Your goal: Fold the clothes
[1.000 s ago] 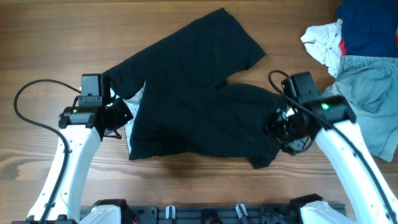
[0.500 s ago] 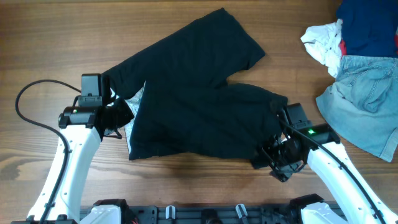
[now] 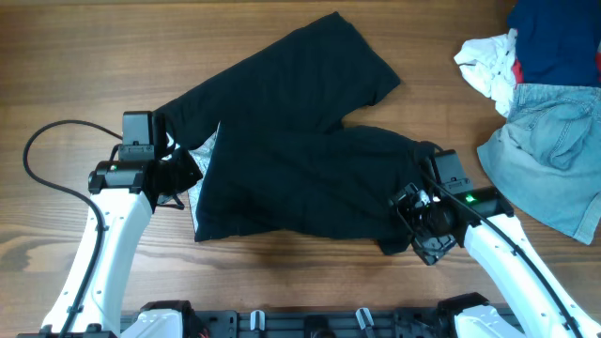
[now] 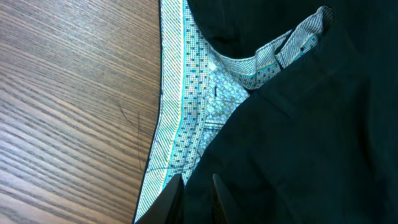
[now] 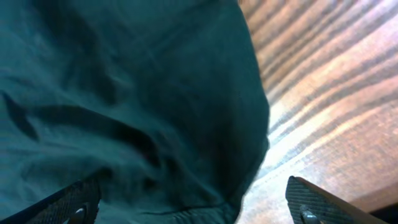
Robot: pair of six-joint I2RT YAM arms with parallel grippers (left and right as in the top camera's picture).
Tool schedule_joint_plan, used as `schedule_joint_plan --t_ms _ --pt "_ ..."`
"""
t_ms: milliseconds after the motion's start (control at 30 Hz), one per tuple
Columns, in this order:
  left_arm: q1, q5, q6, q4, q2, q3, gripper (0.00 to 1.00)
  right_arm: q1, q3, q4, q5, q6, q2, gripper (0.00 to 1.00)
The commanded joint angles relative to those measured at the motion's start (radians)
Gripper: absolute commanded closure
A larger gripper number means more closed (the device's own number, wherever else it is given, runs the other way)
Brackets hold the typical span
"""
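Overhead, black shorts (image 3: pixel 291 160): were spread over the middle of the table (image 3: pixel 84 56), one leg angled off toward the far edge, the other laid left to right along the near edge.
Overhead, left gripper (image 3: pixel 180 175): was parked at the waistband end, toward the left edge.
Overhead, right gripper (image 3: pixel 420 218): was set on the hem end of the near leg, toward the near right corner. Its opening couldn't be read from up here.
Overhead, other stuff: denim shorts (image 3: pixel 554 160) and a navy garment (image 3: pixel 554 38) were piled by the right edge, well apart from the job.
Left wrist, grip: fingers (image 4: pixel 171 196) were seen nearly together with nothing between them, above the black cloth, just beside the patterned waistband lining (image 4: pixel 186 106), so it was reckoned empty, hovering over the shorts.
Right wrist, grip: fingers (image 5: pixel 78 202) were spread wide with nothing held. Black fabric lay directly below, with bare wood off to one side.
What the next move hangs on: the near leg's long axis ran from gripper to gripper, so the hem was probably the right arm's to take, straight down.
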Motion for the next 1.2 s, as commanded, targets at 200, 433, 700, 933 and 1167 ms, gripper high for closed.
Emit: schedule_joint_plan --t_ms 200,433,700,933,1167 --pt "0.009 0.013 0.002 0.001 -0.018 0.002 0.88 0.002 -0.081 0.047 0.017 -0.059 0.006 0.61" --pt "0.009 0.013 0.002 -0.053 -0.018 0.002 0.96 0.002 -0.082 0.086 0.005 -0.199 0.006 0.96" --pt "0.005 0.123 0.006 -0.216 -0.018 0.002 0.94 0.002 -0.022 0.223 -0.028 -0.378 0.006 0.96" --pt "-0.047 0.211 0.065 -0.240 -0.018 0.002 0.64 0.002 -0.023 0.233 -0.029 -0.440 0.021 0.96" --pt "-0.136 0.252 0.079 -0.216 -0.018 0.002 0.39 0.002 -0.023 0.235 -0.029 -0.502 0.031 0.96"
